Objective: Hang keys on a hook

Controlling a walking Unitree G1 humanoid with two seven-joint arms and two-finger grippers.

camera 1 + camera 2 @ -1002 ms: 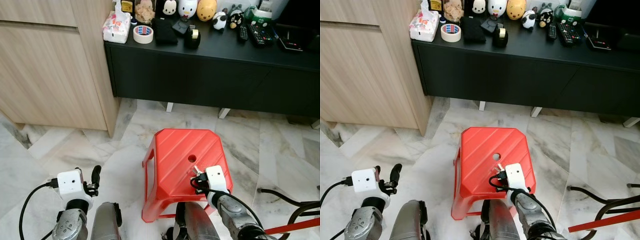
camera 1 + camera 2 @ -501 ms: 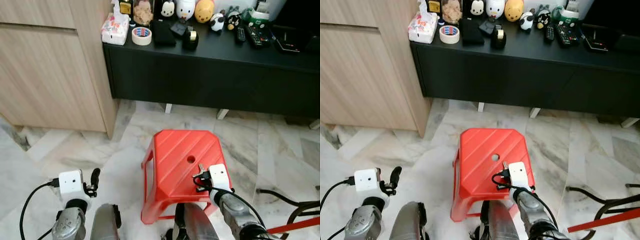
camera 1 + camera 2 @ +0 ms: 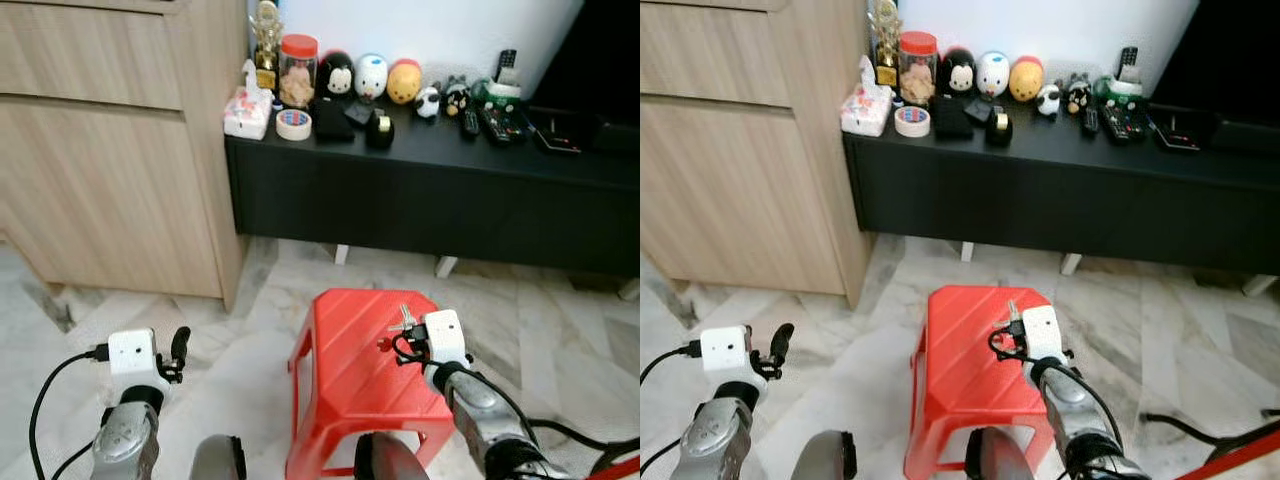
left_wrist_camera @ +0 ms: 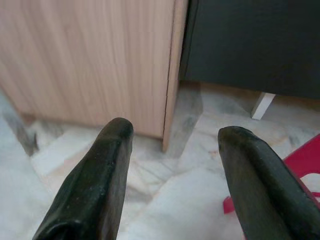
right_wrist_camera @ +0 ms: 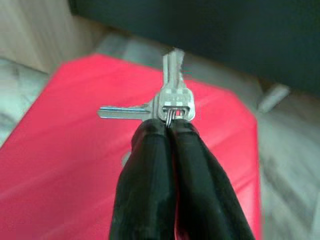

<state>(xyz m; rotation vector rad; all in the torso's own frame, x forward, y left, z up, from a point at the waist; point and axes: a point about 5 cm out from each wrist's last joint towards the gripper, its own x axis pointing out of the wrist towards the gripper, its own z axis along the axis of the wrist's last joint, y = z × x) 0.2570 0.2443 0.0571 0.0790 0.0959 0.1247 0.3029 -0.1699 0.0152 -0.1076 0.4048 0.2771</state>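
Still, no legible writing anywhere.

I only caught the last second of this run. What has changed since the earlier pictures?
The head camera has tilted up, so more of the black cabinet and the wall behind it shows. The right gripper has lifted, keeping the keys pinched above the red stool. The left gripper remains open and idle near the floor. The stool and the cabinet's items appear unmoved.
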